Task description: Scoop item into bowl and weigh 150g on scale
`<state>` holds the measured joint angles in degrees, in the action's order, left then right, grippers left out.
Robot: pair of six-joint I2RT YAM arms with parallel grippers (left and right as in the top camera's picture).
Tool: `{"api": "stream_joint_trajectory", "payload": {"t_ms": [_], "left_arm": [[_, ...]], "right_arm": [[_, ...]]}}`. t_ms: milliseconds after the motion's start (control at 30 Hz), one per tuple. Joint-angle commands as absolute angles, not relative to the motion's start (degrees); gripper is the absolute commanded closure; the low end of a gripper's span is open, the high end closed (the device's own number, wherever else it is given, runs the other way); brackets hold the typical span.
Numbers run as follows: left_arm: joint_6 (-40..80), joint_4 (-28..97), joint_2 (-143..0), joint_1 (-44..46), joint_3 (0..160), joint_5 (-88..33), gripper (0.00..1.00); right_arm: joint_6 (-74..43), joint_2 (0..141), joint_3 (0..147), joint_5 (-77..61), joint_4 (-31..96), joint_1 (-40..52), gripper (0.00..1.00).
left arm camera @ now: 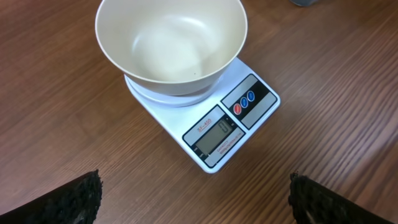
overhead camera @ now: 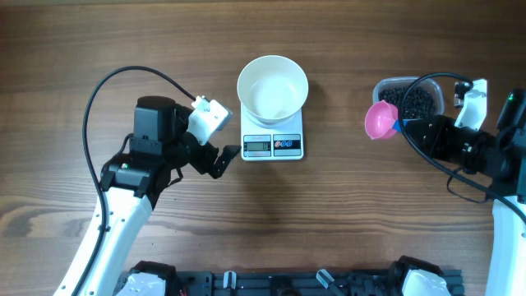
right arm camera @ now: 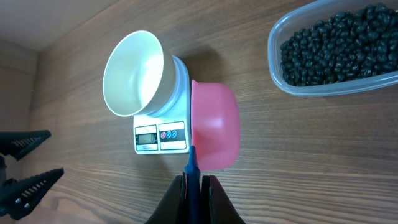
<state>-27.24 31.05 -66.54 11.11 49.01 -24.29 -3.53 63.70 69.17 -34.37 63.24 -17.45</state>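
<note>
The white bowl [overhead camera: 273,89] [left arm camera: 171,43] [right arm camera: 134,73] stands on the white scale [overhead camera: 273,145] [left arm camera: 230,124] [right arm camera: 160,135] at the table's middle, with nothing inside it. The item, a heap of small black beans [overhead camera: 415,100] [right arm camera: 336,46], fills a clear tub at the right. My right gripper [overhead camera: 404,127] [right arm camera: 194,186] is shut on the blue handle of a pink scoop [overhead camera: 380,120] [right arm camera: 214,127], which hangs with no beans in it between the tub and the scale. My left gripper [overhead camera: 222,160] [left arm camera: 196,199] stands wide open just left of the scale, holding nothing.
The clear plastic tub [overhead camera: 382,86] [right arm camera: 273,46] sits near the right arm, its rim close to the scoop. Black cables loop over the wooden table by both arms. A dark rail runs along the front edge [overhead camera: 279,279].
</note>
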Motion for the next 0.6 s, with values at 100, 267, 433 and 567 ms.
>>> {"api": "stream_joint_trajectory", "payload": {"t_ms": [100, 267, 433, 567], "left_arm": [[-32.62, 31.35, -67.31, 9.8, 48.73, -21.12, 0.0], [-38.46, 31.07, -67.68, 9.45, 46.44, -28.71, 0.0], [-38.57, 28.47, -67.68, 9.47, 43.42, -29.41, 0.0], [-36.82, 28.36, -67.75, 9.45, 43.27, -29.36, 0.0]], "right_arm": [[-2.33, 63.96, 70.43, -33.82, 63.99, -17.61, 0.96], [-1.96, 63.96, 70.43, -33.85, 64.01, -17.61, 0.96], [-1.52, 63.96, 70.43, -33.82, 64.14, -17.61, 0.96], [-1.54, 63.96, 70.43, -33.85, 64.14, -17.61, 0.96]]}}
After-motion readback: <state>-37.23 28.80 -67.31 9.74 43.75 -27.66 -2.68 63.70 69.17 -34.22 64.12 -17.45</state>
